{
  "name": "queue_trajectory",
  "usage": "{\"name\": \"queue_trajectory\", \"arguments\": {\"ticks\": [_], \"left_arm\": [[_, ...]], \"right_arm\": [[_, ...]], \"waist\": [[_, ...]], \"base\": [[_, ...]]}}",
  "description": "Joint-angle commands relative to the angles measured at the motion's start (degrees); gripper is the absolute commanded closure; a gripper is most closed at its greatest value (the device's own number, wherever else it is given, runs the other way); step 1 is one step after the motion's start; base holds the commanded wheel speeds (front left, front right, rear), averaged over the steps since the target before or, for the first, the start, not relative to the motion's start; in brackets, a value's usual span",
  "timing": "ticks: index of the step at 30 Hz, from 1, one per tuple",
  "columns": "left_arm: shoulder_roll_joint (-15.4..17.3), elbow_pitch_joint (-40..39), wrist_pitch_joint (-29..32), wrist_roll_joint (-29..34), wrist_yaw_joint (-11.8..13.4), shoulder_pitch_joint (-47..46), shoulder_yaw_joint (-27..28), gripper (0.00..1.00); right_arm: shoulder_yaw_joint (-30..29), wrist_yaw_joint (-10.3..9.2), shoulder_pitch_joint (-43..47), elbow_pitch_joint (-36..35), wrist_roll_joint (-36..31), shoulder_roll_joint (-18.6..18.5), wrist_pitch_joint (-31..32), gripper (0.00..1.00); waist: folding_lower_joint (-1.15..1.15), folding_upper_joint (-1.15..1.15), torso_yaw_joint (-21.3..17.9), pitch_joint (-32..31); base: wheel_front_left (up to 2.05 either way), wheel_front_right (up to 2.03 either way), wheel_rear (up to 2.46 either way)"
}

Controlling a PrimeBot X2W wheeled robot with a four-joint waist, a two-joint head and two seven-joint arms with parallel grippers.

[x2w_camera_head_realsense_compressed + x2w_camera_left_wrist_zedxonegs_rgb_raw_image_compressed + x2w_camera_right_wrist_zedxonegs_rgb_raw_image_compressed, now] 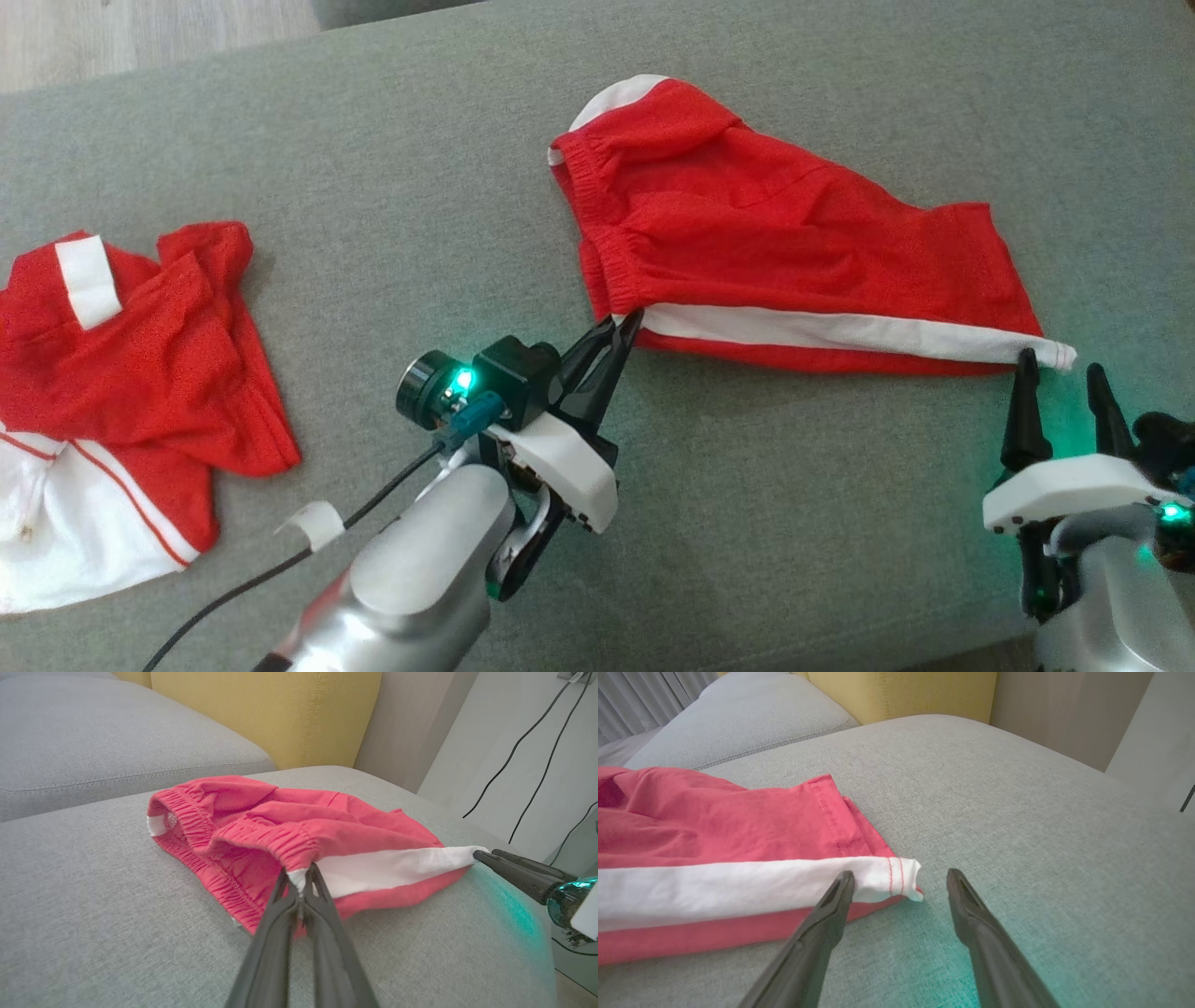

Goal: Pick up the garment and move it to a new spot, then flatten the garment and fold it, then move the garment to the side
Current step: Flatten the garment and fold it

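Note:
The garment (775,243) is a pair of red shorts with a white side stripe, lying on the grey cushion. Its elastic waistband (261,840) points left in the head view, its leg hem right. My left gripper (624,327) is shut on the waistband corner where the stripe begins (299,877). My right gripper (1060,369) stands open at the hem end of the stripe (896,877). Its left finger (840,891) touches the white hem corner, and the other finger (959,891) is over bare cushion.
A second red and white garment (121,373) lies crumpled at the left of the cushion (420,168). A yellow backrest (280,714) and another grey cushion (93,742) stand behind. Black cables (528,742) hang on the wall at the right. Wooden floor (140,37) shows beyond the cushion.

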Motion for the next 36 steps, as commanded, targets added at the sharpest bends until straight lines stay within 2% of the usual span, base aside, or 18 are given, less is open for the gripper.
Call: {"name": "queue_trajectory", "arguments": {"ticks": [1, 15, 16, 17, 18, 19, 29, 36], "left_arm": [[0.8, -1.9, -0.1, -0.4, 0.2, -1.1, 1.2, 1.00], [1.3, -2.4, 0.4, -0.6, 0.4, -1.7, 0.5, 1.00], [1.3, -2.4, 0.4, -0.6, 0.4, -1.8, 0.5, 1.00], [1.3, -2.5, 0.5, -0.7, 0.4, -1.8, 0.5, 1.00], [1.4, -2.5, 0.5, -0.7, 0.4, -1.9, 0.4, 1.00], [1.4, -2.5, 0.5, -0.7, 0.4, -1.9, 0.4, 1.00], [1.8, -2.8, 0.5, -1.0, 0.8, -2.2, 0.2, 1.00], [2.2, -2.7, -0.1, -1.6, 1.0, -2.0, 0.5, 1.00]], "right_arm": [[1.1, -0.04, -1.9, -1.2, -0.1, -0.5, -0.6, 0.00], [1.5, -0.04, -3.0, -0.6, -0.8, -0.5, -0.6, 0.00], [1.6, -0.04, -3.1, -0.4, -0.8, -0.5, -0.6, 0.03], [1.7, -0.04, -3.1, -0.2, -0.8, -0.5, -0.6, 0.46], [1.7, -0.04, -3.2, -0.1, -0.8, -0.5, -0.6, 0.75], [1.7, -0.04, -3.3, 0.0, -0.8, -0.5, -0.6, 1.00], [1.4, -0.04, -3.4, -1.0, -1.2, -0.5, -0.6, 1.00], [2.6, -0.04, -1.8, -10.0, -1.2, -0.5, -0.6, 1.00]], "waist": [[0.00, 0.00, 0.1, 0.1], [0.00, 0.00, 0.6, 0.9], [0.00, 0.00, 0.6, 0.9], [0.00, 0.00, 0.6, 1.0], [0.00, 0.00, 0.7, 1.0], [0.00, 0.00, 0.7, 1.1], [0.00, 0.00, 0.9, 1.5], [0.00, 0.00, 1.1, -0.2]], "base": [[0.00, 0.00, 0.00], [0.00, 0.00, 0.00], [0.00, 0.00, 0.00], [0.00, 0.00, 0.00], [0.00, 0.00, 0.00], [0.00, 0.00, 0.00], [0.00, 0.00, 0.00], [0.00, 0.00, 0.00]]}}
